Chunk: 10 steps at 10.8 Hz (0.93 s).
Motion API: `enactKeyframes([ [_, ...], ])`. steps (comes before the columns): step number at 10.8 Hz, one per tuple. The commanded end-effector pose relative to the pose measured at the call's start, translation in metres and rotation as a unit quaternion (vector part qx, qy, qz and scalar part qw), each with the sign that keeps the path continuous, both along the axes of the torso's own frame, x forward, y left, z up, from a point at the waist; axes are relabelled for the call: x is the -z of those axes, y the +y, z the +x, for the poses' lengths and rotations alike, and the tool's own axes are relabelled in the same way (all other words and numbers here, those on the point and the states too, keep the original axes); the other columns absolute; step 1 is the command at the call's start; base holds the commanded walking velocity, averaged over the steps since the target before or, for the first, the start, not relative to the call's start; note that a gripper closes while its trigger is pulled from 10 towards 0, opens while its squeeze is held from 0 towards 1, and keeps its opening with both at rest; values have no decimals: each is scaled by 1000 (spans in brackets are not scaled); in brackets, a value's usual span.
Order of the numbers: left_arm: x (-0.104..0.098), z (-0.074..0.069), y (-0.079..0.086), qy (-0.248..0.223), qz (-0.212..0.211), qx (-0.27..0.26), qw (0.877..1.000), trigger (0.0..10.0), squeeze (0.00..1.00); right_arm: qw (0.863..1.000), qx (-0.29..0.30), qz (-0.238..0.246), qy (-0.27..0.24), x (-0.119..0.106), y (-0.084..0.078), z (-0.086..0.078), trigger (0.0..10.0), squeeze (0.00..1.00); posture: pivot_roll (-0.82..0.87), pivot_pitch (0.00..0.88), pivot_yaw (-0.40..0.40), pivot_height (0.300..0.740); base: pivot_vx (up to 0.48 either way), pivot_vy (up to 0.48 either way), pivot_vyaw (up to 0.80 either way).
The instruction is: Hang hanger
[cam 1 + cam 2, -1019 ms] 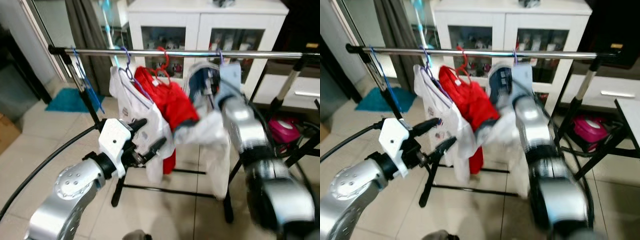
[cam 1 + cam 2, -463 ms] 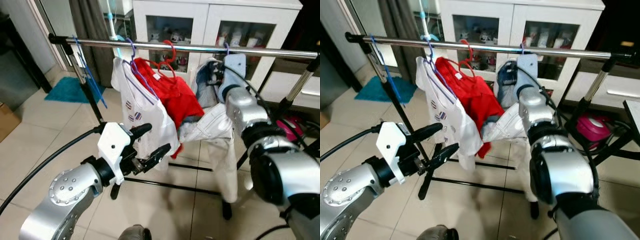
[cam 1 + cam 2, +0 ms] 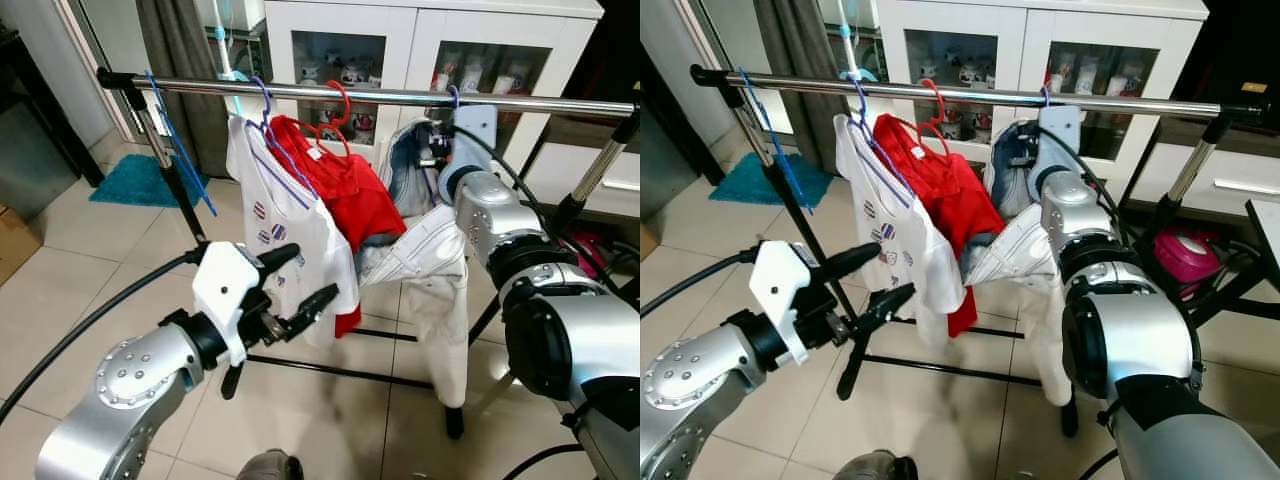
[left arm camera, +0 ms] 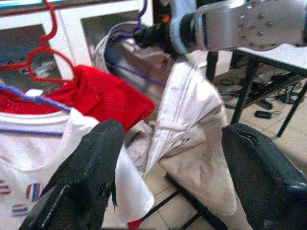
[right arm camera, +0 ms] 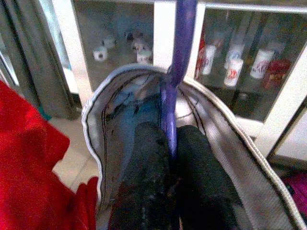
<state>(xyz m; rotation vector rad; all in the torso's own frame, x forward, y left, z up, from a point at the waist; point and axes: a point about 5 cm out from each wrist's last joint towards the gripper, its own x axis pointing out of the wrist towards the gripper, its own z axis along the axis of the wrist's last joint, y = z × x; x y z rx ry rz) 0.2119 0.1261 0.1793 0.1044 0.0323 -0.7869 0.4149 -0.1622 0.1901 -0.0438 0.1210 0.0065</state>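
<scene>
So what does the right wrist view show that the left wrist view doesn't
Right wrist view alone: white cups behind the cabinet glass.

Left wrist view alone: the left gripper, jaws wide open and holding nothing, a white T-shirt, a red plastic hanger, and a cream garment draped below the right arm.

Both: the right gripper at the purple plastic hanger, the red shirt and the white cabinet.

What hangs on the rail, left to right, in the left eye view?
Empty blue hanger → white T-shirt on a purple hanger → red garment on a red hanger → grey garment on the purple hanger that the right tool pinches.
</scene>
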Motion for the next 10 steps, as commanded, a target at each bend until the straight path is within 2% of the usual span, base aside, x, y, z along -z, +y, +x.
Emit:
enactKeyframes([
  [1,1,5,6,-5,6,-24,1000,10000,0,999,-19,8,-25,-5,-2,0,10000,1000,78,73,103,740,0,0,0],
  [5,14,21,12,5,-5,-72,997,10000,0,989,-77,41,-116,-11,-7,-12,10000,1000,-28,0,161,740,0,0,0],
  [7,23,29,12,3,4,-95,995,10000,0,977,-112,54,-175,-15,-12,-36,10000,1000,-66,0,178,740,0,0,0],
  [9,25,35,15,-2,1,-140,990,10000,0,966,-147,51,-208,-18,-16,-80,10000,1000,-99,0,180,740,0,0,0],
  [10,24,35,17,-9,-8,-159,987,10000,0,968,-148,53,-198,-12,-15,-99,10000,1000,-105,0,174,740,0,0,0],
])
